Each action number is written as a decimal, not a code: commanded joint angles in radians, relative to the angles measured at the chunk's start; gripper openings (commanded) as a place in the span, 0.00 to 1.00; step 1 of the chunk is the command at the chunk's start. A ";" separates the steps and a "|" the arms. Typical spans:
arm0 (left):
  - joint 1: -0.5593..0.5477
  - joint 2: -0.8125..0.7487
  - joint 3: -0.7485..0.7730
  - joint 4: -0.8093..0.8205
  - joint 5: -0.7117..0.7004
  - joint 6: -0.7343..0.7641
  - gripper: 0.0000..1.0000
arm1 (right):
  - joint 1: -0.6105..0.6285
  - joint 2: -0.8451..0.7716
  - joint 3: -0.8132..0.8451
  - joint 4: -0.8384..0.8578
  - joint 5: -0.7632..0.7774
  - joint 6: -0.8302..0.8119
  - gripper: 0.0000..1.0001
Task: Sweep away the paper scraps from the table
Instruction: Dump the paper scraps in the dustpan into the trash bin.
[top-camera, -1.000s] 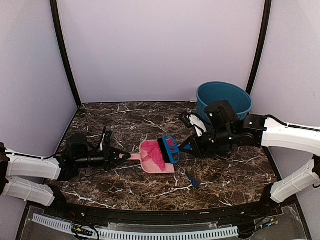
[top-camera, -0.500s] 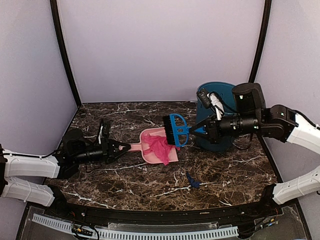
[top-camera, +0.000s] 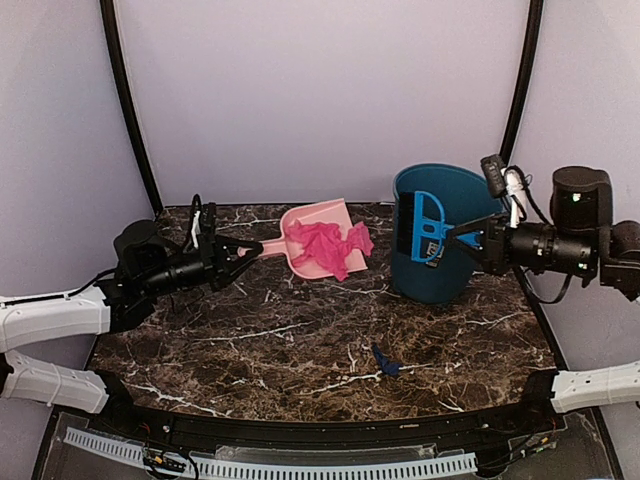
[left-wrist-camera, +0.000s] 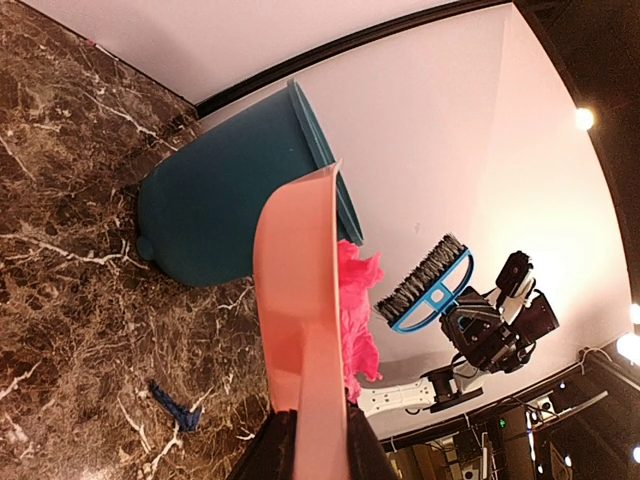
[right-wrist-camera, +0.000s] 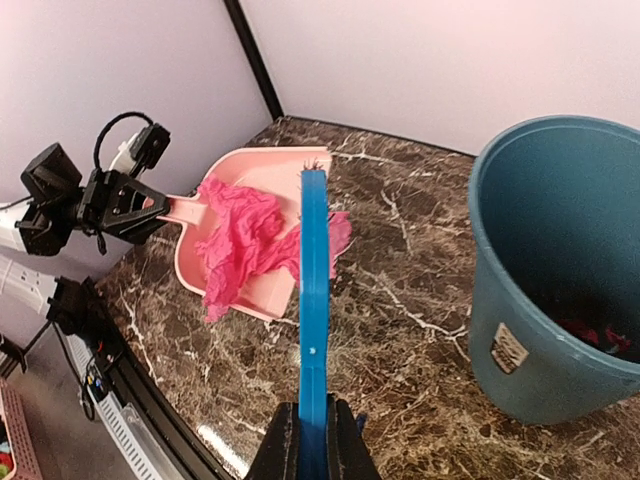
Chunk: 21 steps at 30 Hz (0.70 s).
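Left gripper (top-camera: 243, 250): pressed shut on the handle of the pink dustpan (top-camera: 318, 232). The pan appears to be held off the table (top-camera: 250, 330), to the left of the bin.
Right gripper (top-camera: 463, 237): clamped on the handle of the blue brush (top-camera: 420, 227). The brush hangs in front of the teal bin (top-camera: 432, 282), with its bristles towards the pan.
Paper scraps (top-camera: 330, 248): a crumpled magenta heap lies loose in the pan, with one part draped over the open lip.
Stray item: a small blue scrap (top-camera: 385, 362) lies on the table near the front edge, well apart from both tools.
Bin contents: the right wrist view shows a few scraps at the bottom.
Step in hand (judgement): carrying the loaded pan to the bin for tipping.
Method advised: keep the lip level or slightly raised while carrying. Bring the lip fully over the bin rim before tilting, then tip slowly. Use the brush to coax out anything that clings.
Clearance: the brush stands between the pan and the bin mouth, so it should move aside or above before the pan arrives.
Risk: the overhanging piece may slide off short of the bin, and a quick swing would scatter the light paper.
Outstanding: the blue scrap is not yet collected.
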 joint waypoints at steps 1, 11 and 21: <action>-0.002 -0.028 0.083 -0.085 -0.022 0.018 0.00 | 0.004 -0.090 0.037 -0.030 0.221 0.082 0.00; -0.003 0.073 0.299 -0.202 -0.036 0.021 0.00 | 0.003 -0.136 0.078 -0.073 0.507 0.151 0.00; -0.010 0.315 0.594 -0.243 -0.014 0.010 0.00 | 0.004 -0.133 0.063 -0.050 0.545 0.150 0.00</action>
